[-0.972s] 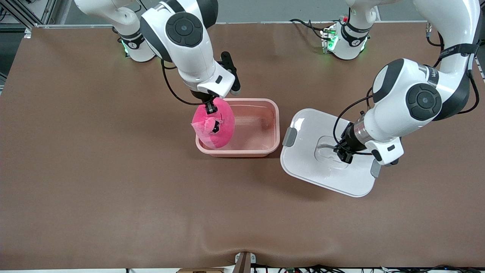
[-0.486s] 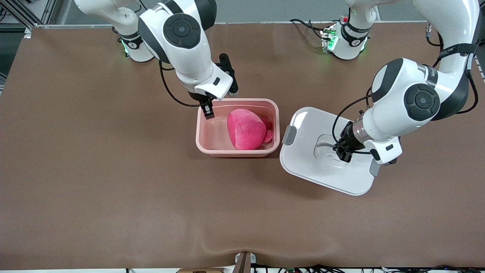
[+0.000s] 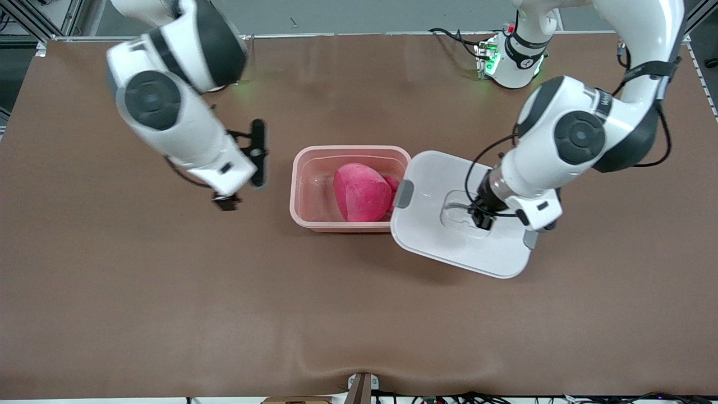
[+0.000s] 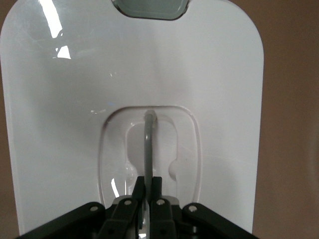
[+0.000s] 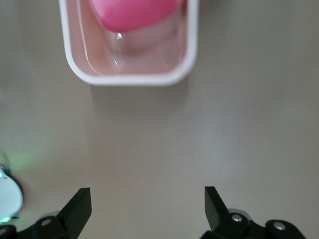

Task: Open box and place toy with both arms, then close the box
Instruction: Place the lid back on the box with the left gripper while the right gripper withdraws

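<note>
Left end effector (image 3: 483,220): fingers pinched together on the clear handle (image 4: 148,144) in the recessed centre of the white lid (image 3: 443,247). In the left wrist view the thin handle bar runs straight into the narrow slot between the black fingertips (image 4: 141,186). Lid sits right of centre in the front view, tilted in the frame, its grey clip (image 3: 403,193) overlapping the rim of the box at the end toward the left arm. A second grey clip (image 3: 529,239) shows just under the left arm's wrist. The lid is lifted well off the table (image 3: 359,314).

Right end effector (image 3: 226,203): spread wide, nothing between the fingers. It is left of centre in the front view, over bare brown table, well apart from the box, on the side toward the right arm's end. Right wrist view shows both fingertips (image 5: 79,206) far apart at the lower edge, with plain table between them and one end of the box at the top of the frame.

Box (image 3: 299,193): pale pink tub, uncovered except where the lid edge overlaps, at the centre of the front view.

Toy (image 3: 360,192): bright pink plush, lying inside the box, toward the end nearest the lid. Face marks not visible.
</note>
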Tool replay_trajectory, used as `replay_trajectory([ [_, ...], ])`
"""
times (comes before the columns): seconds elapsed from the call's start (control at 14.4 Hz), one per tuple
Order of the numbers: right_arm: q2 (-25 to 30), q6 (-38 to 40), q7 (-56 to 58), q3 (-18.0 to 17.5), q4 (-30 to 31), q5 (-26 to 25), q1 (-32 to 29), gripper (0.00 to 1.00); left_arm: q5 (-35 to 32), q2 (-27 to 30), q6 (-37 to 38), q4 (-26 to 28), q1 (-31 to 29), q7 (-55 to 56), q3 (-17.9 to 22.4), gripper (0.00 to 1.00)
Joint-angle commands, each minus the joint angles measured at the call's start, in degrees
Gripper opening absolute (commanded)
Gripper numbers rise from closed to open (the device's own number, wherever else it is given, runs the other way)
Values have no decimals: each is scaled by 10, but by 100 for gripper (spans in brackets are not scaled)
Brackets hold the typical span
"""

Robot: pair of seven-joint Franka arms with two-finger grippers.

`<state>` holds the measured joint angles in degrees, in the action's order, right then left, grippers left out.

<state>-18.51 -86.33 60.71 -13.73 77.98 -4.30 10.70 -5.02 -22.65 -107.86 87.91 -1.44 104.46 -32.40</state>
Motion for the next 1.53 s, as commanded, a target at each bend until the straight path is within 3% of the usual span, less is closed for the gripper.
replay_trajectory([
  [0.0,51,41,-90,-9,6,3,-39,100,4,7,-6,-3,34,58,2,0],
  [0.42,72,12,-138,-5,10,-7,-117,100,-10,5,-66,2,101,186,6,0],
  [0.69,71,34,-234,30,8,6,-132,100,-96,-18,-97,3,158,310,5,0],
  [1.04,91,33,-233,165,15,17,-78,100,-197,-43,-120,3,210,444,5,0],
  [1.18,108,1,-234,179,37,16,-78,100,-239,-54,-133,3,229,493,5,0],
  [1.32,145,-99,-234,179,93,16,-84,100,-264,-65,-136,0,240,523,5,0],
  [1.46,166,-107,-286,179,125,18,-97,100,-271,-75,-140,0,258,541,5,0],
])
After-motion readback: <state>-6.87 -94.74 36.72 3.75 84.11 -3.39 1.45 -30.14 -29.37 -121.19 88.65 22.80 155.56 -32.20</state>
